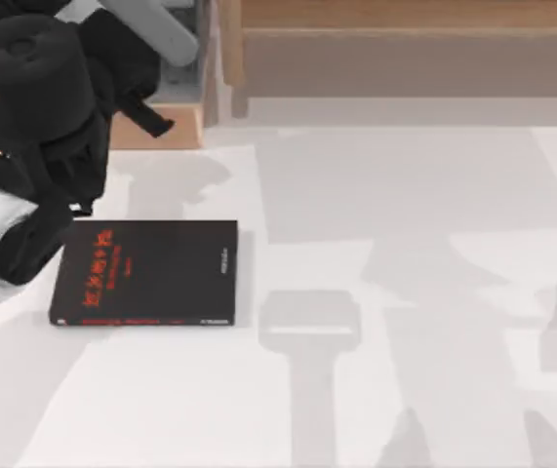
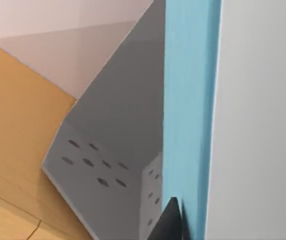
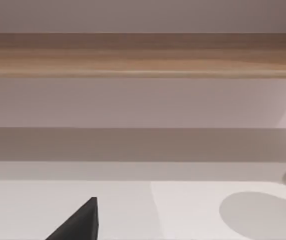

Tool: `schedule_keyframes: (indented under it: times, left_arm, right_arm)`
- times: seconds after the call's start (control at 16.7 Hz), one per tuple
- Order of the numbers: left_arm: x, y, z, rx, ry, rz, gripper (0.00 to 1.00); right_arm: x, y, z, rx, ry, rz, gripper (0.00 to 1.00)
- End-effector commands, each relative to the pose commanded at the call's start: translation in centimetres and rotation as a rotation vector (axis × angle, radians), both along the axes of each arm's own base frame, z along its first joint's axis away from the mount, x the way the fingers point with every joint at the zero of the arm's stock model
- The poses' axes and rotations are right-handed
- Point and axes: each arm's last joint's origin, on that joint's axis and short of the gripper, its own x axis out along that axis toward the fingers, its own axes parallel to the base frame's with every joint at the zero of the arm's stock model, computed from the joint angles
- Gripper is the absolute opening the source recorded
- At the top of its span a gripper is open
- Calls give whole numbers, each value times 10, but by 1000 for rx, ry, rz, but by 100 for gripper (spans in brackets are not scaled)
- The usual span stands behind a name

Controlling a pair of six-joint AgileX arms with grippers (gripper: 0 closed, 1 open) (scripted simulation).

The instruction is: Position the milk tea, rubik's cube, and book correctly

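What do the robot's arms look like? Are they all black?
Mostly. The left arm is chunky matte black with rounded, drum-like segments and a pale grey link near its top. Its tool is black. Wrist views show only a black, pointed finger tip each.

Book: thin, black cover up with red characters, lying flat on the table's left side, spine toward the front. Light-blue face seen close in the left wrist view.

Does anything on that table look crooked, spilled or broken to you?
Nothing stands out. The book lies flat on the white table, black cover up, edges roughly square to the table, with no visible damage. The left arm hangs over its left end.
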Motion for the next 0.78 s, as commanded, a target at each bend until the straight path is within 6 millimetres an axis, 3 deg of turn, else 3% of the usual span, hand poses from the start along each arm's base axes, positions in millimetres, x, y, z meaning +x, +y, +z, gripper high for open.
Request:
schedule_keyframes:
  times: [0.48,0.6,0.78]
  left_arm:
    - [-77,-5,-135,545,398,-219,0]
    - [-90,-2,-153,608,464,-258,0]
    - [-92,-1,-157,620,479,-266,0]
  right_arm:
    - [0,0,0,0,0,0,100]
    - [0,0,0,0,0,0,100]
    - [0,0,0,0,0,0,100]
